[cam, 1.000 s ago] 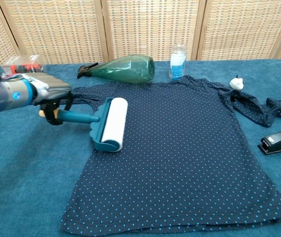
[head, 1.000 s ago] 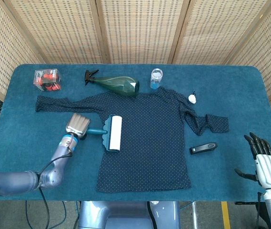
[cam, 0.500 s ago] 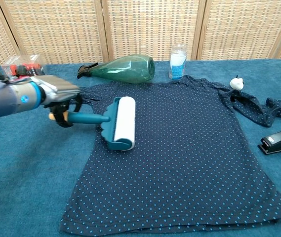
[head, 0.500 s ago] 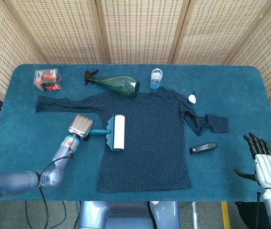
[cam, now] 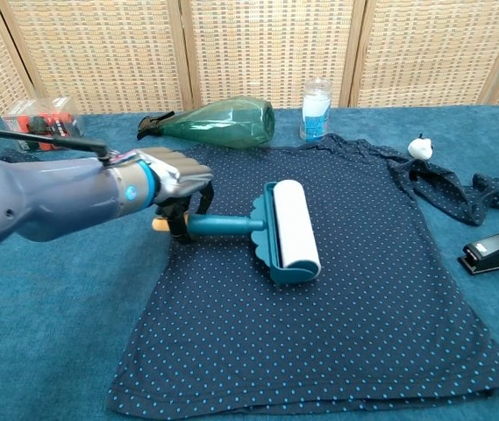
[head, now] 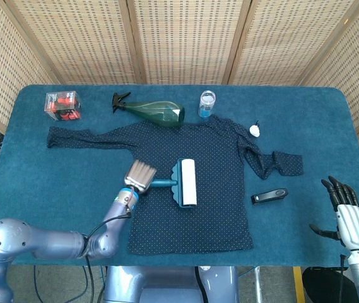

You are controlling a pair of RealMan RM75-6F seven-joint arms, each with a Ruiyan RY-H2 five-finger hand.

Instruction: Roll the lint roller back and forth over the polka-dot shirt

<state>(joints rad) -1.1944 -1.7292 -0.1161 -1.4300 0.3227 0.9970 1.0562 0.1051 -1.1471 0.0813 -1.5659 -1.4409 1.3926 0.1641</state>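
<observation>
The dark blue polka-dot shirt (head: 214, 202) (cam: 363, 324) lies flat in the middle of the blue table, sleeves spread left and right. My left hand (head: 140, 175) (cam: 174, 184) grips the teal handle of the lint roller (head: 183, 182) (cam: 288, 230). The roller's white drum rests on the shirt's chest area, at the centre. At the table's near right corner my right hand (head: 349, 214) is held about level with fingers spread and nothing in it, away from the shirt; the chest view does not show it.
A green spray bottle (head: 154, 111) (cam: 223, 123) lies and a small clear bottle (head: 207, 103) (cam: 316, 110) stands behind the shirt. A clear box with red items (head: 63, 105) sits at the back left. A black stapler (head: 269, 196) (cam: 497, 248) lies right of the shirt, a small white object (head: 255, 130) near the right sleeve.
My left hand has pushed the lint roller to the right, from the shirt's left edge onto its chest. The right hand has stayed in place.
</observation>
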